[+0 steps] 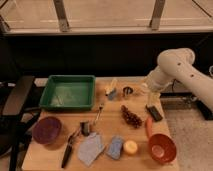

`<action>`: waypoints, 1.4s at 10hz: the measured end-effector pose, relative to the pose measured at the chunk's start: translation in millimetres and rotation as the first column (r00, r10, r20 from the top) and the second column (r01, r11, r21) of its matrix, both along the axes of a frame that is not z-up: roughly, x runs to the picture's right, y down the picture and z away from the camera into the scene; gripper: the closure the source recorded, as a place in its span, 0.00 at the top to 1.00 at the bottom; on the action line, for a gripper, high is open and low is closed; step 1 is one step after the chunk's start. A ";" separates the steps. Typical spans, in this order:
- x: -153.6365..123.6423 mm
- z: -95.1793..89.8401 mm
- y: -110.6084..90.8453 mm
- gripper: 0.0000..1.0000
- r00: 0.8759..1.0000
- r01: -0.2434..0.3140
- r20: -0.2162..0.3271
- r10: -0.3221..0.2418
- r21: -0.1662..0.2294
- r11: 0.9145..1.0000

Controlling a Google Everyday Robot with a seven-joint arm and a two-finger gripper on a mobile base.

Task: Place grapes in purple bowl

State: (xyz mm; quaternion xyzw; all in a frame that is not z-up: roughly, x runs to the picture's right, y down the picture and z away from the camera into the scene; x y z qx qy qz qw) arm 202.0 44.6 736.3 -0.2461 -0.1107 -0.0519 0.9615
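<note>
Grapes [131, 116] lie on the table [111, 127], well apart from the purple bowl [47, 130]. The gripper [152, 94] hangs behind them; how open it is, I cannot tell.

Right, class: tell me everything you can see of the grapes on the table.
The grapes are a small, bumpy, dark reddish-purple cluster, elongated, lying flat and slanted on the wooden table, right of centre. Nothing appears to touch them. The gripper hangs apart from them, farther back and to the right in the camera view.
</note>
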 end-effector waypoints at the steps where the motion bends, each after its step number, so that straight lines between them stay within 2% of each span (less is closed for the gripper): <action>1: -6.1 7.1 10.8 0.78 1.000 0.003 0.001 -0.003 0.000 1.000; 3: -18.7 29.3 42.2 0.78 1.000 0.013 0.001 -0.013 -0.013 1.000; 5: -29.9 51.1 66.6 0.78 1.000 0.024 0.002 -0.024 -0.044 0.999; 7: -33.9 77.1 88.2 0.78 1.000 0.004 0.006 -0.003 -0.106 0.994; 9: -37.5 101.1 107.0 0.75 1.000 -0.022 0.009 0.024 -0.182 0.983; 11: -37.2 119.2 125.8 0.55 0.999 -0.048 0.012 0.053 -0.261 0.964; 12: -36.8 120.8 129.3 0.45 0.998 -0.052 0.013 0.058 -0.275 0.960; 14: -37.2 116.6 126.3 0.27 0.998 -0.050 0.017 0.056 -0.273 0.961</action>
